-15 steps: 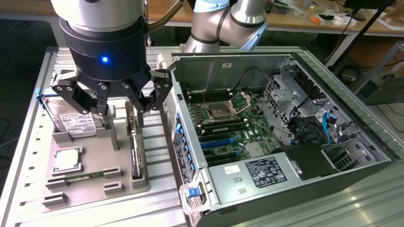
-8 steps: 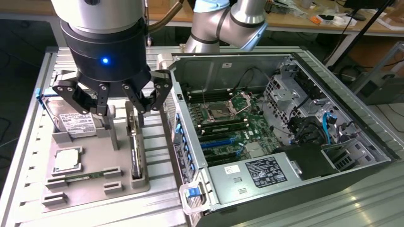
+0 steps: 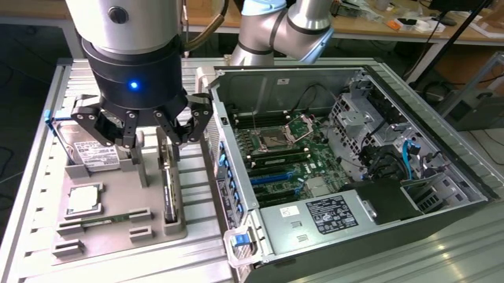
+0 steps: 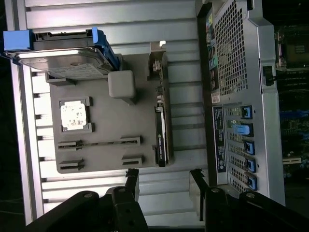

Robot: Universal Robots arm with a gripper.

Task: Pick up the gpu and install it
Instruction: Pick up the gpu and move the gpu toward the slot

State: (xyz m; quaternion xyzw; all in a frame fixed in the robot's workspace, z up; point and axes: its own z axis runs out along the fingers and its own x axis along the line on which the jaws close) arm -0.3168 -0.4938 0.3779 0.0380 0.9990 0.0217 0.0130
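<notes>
Grey plastic forms the tray (image 3: 118, 218) (image 4: 104, 159) in the lower left of the exterior view, resting on a ribbed aluminium table (image 3: 35, 194) (image 4: 96, 29). The gpu (image 3: 169, 186) (image 4: 161, 130) stands on its long edge in a slot along the tray's side nearest the computer case (image 3: 284, 79) (image 4: 236, 58), a thin dark card with its silver bracket (image 4: 155, 63) at one end. It sits in the tray, not in the case.

At the exterior view's left, the gripper (image 3: 151, 141) (image 4: 164, 181) hangs from the arm (image 3: 130, 23) over the far end of the tray, between the hard drive (image 3: 94, 153) (image 4: 63, 60) and the upper end of the gpu. Its fingers (image 4: 130, 179) are spread wide with nothing between them; in the wrist view the gap lines up with the card's length, and the card lies beyond the tips, not clasped. Whether a fingertip touches the card's far end in the exterior view I cannot tell.

A small square silver-topped chip (image 3: 82, 200) (image 4: 73, 116) lies in its own recess of the tray, below the hard drive in the exterior view. The case lies open on its side at centre and right of that view, motherboard (image 3: 284, 159) exposed.
</notes>
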